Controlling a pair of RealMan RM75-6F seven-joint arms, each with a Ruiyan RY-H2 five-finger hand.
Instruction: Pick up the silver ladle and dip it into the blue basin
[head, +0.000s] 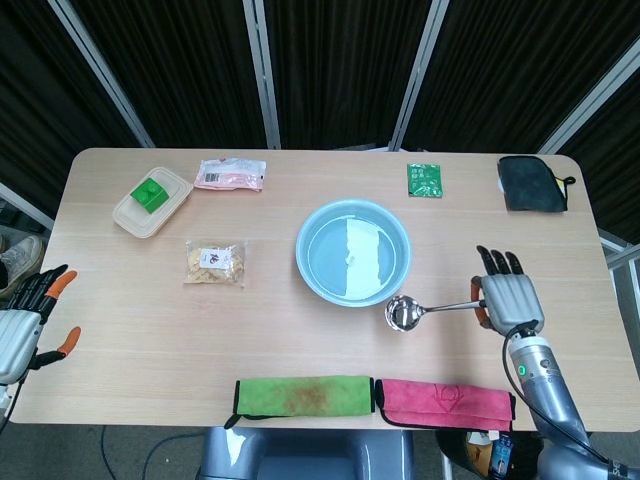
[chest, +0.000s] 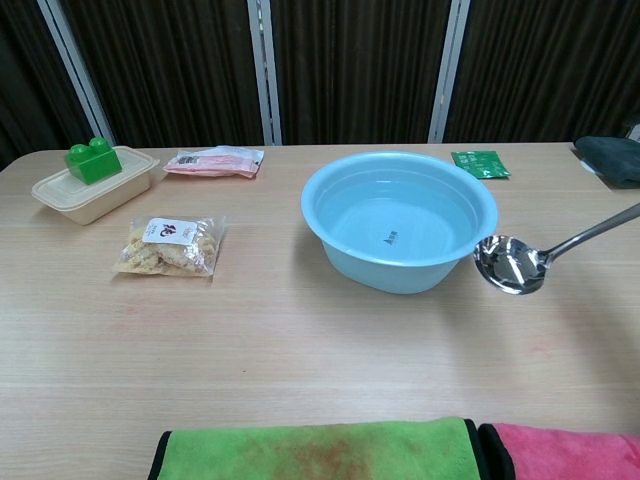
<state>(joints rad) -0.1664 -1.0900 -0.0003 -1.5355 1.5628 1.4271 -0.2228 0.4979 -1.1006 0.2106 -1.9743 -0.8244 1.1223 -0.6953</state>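
The silver ladle (head: 405, 312) (chest: 510, 263) hangs above the table, its bowl just off the near right rim of the blue basin (head: 352, 252) (chest: 398, 233). My right hand (head: 507, 298) grips the end of the ladle's handle to the right of the basin. The basin holds water and sits at the table's middle. My left hand (head: 24, 320) hangs off the table's left edge, fingers spread, holding nothing. The chest view shows the ladle but neither hand.
A green cloth (head: 303, 395) and a pink cloth (head: 443, 402) lie along the near edge. A snack bag (head: 214, 264), a lidded box with a green block (head: 151, 199), a pink packet (head: 230, 174), a green sachet (head: 424, 180) and a dark cloth (head: 532, 182) lie around.
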